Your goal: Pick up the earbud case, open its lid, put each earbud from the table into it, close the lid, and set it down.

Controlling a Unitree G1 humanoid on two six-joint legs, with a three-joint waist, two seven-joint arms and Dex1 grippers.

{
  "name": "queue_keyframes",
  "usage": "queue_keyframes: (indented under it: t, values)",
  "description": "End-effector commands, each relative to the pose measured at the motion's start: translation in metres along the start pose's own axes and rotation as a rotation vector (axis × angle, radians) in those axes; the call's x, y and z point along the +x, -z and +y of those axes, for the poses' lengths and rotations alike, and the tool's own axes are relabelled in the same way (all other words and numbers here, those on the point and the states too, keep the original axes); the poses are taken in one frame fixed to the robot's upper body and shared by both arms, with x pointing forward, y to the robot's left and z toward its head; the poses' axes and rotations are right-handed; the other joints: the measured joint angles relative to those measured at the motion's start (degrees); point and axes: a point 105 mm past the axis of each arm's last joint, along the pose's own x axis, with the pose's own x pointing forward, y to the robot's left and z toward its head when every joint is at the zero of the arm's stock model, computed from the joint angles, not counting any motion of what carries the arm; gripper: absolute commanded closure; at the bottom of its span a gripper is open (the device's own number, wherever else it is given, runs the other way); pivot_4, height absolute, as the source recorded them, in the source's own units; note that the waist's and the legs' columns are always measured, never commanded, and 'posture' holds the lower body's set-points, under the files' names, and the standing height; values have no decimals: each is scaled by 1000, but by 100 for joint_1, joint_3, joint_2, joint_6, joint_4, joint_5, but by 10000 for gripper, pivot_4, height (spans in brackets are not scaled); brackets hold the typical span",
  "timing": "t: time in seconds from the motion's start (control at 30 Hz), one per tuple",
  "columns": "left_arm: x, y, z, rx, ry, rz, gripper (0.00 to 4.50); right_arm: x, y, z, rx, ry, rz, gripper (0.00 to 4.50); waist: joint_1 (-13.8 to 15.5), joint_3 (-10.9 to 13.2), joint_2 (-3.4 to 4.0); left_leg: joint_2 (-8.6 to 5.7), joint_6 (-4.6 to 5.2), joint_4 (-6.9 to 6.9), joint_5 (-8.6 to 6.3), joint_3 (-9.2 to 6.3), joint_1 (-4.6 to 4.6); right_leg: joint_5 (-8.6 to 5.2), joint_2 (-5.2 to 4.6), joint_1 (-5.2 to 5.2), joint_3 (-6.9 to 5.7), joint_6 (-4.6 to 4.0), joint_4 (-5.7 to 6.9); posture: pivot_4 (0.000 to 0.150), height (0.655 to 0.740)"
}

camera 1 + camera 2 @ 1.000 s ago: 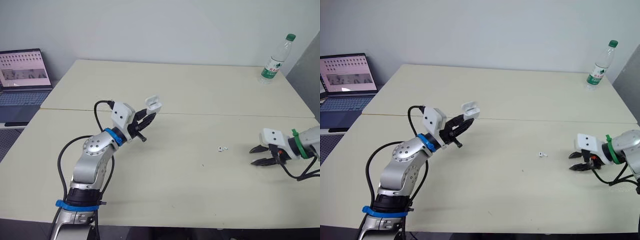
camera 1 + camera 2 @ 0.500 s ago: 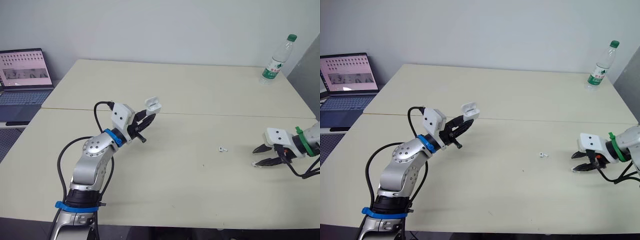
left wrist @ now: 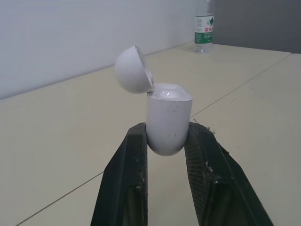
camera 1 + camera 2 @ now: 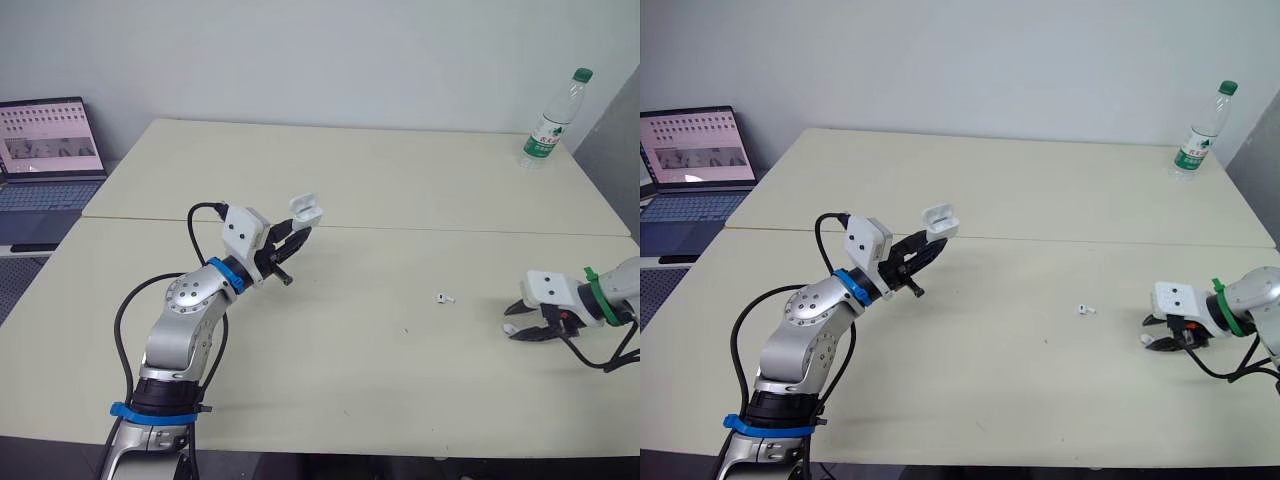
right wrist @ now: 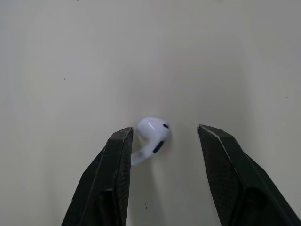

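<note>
My left gripper (image 4: 296, 231) is shut on the base of the white earbud case (image 4: 308, 208) and holds it above the table's left half. The case's lid is hinged open (image 3: 134, 69), and the case body (image 3: 168, 122) sits upright between the two black fingers. My right gripper (image 4: 514, 322) is low over the table at the right, open. One white earbud (image 5: 151, 135) lies on the table between its fingers, close against one finger (image 5: 117, 160). A second earbud (image 4: 445, 297) lies on the table left of that gripper, apart from it.
A water bottle (image 4: 548, 118) stands at the table's far right corner. An open laptop (image 4: 45, 150) sits off the table to the far left. A seam (image 4: 450, 229) runs across the cream table (image 4: 380, 390).
The right gripper has dropped lower to the table and now straddles an earbud, its fingers as far apart as before. The left arm and the case have not moved.
</note>
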Motion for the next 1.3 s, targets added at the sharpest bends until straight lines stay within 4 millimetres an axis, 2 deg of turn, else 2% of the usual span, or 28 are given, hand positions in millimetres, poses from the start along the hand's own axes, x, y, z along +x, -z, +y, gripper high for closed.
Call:
queue_keyframes:
  t: [0.03,0.53,1.17,1.3]
  values:
    - [1,-15,1,38,1,-42,37498,-5,-2,-7,-19,48,-6,22602,0,0,0,0,0,0,0,1,0,0,0,0,1,0,0,1500,7400]
    - [1,-14,1,37,7,-42,37498,-20,4,-25,-14,90,28,22602,1,0,0,-1,0,0,0,2,0,0,0,0,2,0,0,1500,7400]
    - [2,-12,0,33,13,-39,37498,-35,14,-16,-14,44,70,22602,0,0,0,0,0,0,0,2,1,1,-1,0,2,-1,0,1500,7400]
    - [3,-11,-1,31,17,-40,37498,-38,9,-18,1,46,58,22602,1,0,0,0,0,0,0,2,0,1,-1,0,3,-1,1,1500,7400]
